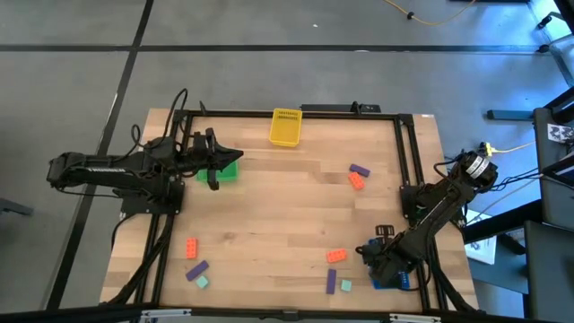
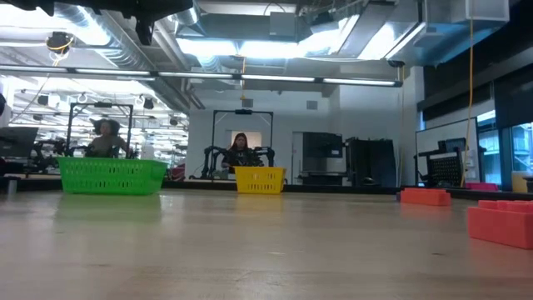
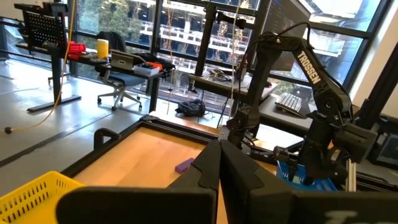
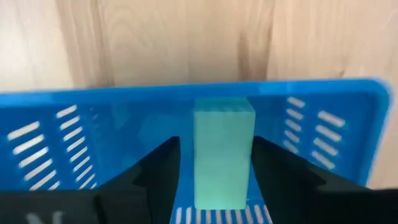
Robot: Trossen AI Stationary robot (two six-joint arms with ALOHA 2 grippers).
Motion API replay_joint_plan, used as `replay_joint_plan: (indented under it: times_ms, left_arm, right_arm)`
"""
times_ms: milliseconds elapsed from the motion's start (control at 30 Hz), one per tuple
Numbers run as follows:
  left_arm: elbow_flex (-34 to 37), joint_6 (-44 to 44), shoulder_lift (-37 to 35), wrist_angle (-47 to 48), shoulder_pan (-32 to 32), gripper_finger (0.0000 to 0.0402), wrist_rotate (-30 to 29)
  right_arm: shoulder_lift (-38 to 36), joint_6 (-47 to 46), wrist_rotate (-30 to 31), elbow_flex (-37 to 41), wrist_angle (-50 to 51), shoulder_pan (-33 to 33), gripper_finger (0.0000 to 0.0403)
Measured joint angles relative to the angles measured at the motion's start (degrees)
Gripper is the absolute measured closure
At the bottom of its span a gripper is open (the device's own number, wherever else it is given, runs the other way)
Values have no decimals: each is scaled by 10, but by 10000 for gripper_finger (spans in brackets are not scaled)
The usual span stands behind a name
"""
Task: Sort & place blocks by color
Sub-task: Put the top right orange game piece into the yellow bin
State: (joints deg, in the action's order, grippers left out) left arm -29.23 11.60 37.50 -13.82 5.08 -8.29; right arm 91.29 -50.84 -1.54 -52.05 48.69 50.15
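there were 3 small orange-red toy bricks [image 1: 192,248], 3 purple ones [image 1: 360,170], 3 pale mint ones [image 4: 222,155], plus 3 perforated plastic trays: yellow [image 1: 285,127], green [image 1: 228,170], blue [image 4: 186,106].

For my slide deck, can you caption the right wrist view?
Right gripper hovers over a mint block in the blue tray, fingers flanking it.

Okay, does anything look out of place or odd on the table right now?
Nothing stands out. Loose blocks still lie scattered, like the orange one, simply unsorted. The right end effector is over a mint block in the blue tray.
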Motion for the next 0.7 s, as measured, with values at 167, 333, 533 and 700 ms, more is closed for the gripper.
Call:
replay_joint_plan:
  times_ms: [167, 333, 533, 700]
  left_arm:
    - [0, 0, 0, 0, 0, 401, 0]
    - [0, 0, 0, 0, 0, 401, 0]
    - [0, 0, 0, 0, 0, 401, 0]
    - [0, 0, 0, 0, 0, 401, 0]
  right_arm:
    - [0, -25, -31, 0, 4, -1, 183]
    - [0, -34, -34, -10, 25, -1, 145]
    - [-14, -9, -36, -45, 79, -1, 109]
    - [-93, -30, -38, -75, 139, 3, 106]
